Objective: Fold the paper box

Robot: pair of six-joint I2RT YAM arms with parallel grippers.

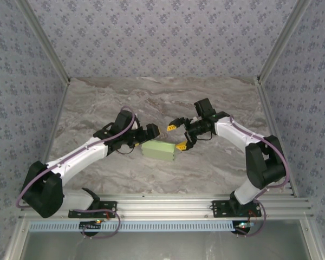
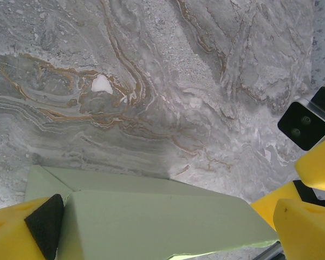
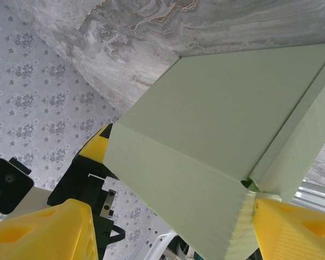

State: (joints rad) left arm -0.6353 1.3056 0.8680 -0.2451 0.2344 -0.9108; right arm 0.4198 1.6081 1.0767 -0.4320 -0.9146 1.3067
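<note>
Paper box (image 1: 158, 150) lies flat on the marbled surface (image 1: 216, 168), about mid-surface, with a claw at each end. It reads as a low closed block: top panel level, long walls creased down square, ends turned in. Left claw (image 1: 147, 138) sits at the box's left end, fingers spread wide. In the left wrist view the box (image 2: 162, 222) runs across between them, the dark pad (image 2: 43, 222) of one finger just beside its corner. Touching or a hair apart, I cannot tell. Right claw (image 1: 176, 136) sits at the box's right end, also spread. One yellow finger stands off beyond the box's far side, and the other is against its near right corner. In the right wrist view the box (image 3: 216, 119) reaches only the right-hand finger, and a small dark slit shows at the corner next to the lower finger (image 3: 298, 227), where two panels meet without quite closing. Neither claw appears to be pinching the card. Judgement: folding is largely done and the main creases and walls are formed. What looks left is seating that loose corner or end flap. The underside and the far end are hidden, so full closure is unconfirmed.
</note>
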